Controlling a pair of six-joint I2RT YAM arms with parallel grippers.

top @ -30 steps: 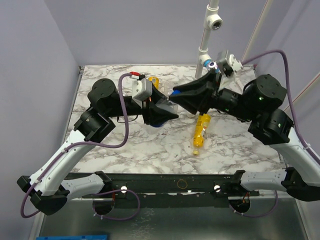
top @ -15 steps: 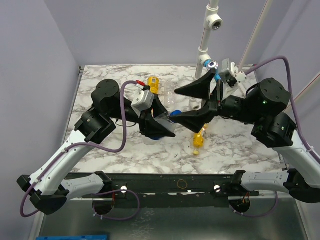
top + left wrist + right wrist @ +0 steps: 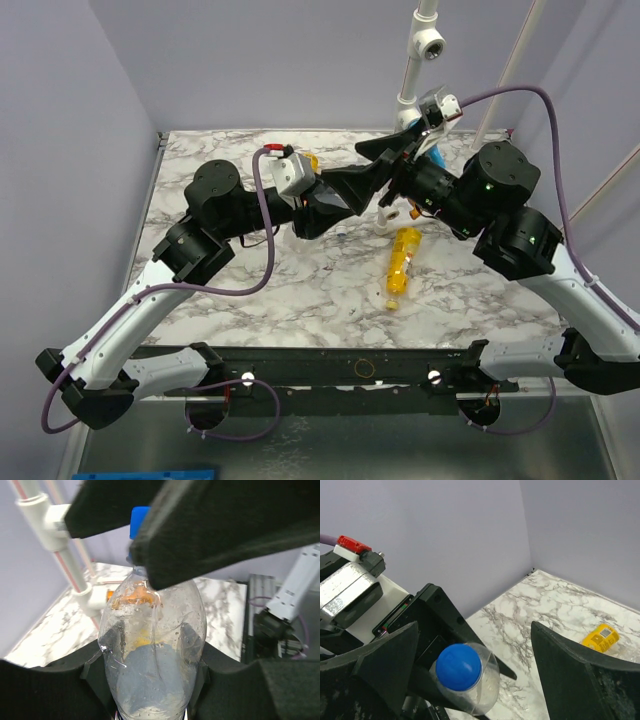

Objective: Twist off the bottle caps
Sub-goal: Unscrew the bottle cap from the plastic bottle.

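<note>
- The left hand [image 3: 152, 692] is closed narrow on the body of a clear bottle [image 3: 152, 645] and holds it above the worktop [image 3: 300, 290].
- The bottle's neck points toward the right hand [image 3: 475, 629].
- The right hand stands wide, with one finger on either side of the blue cap [image 3: 458, 666] and neither touching it.
- The cap sits on the bottle's neck.
- Droplets cling to the inside of the clear bottle's wall; no writing on it can be read.
- A yellow-orange bottle [image 3: 402, 258] lies on its side on the worktop, below the right hand and apart from it.
- A second yellow bottle [image 3: 601, 637] lies farther off; the print on its label is too small to read.
</note>
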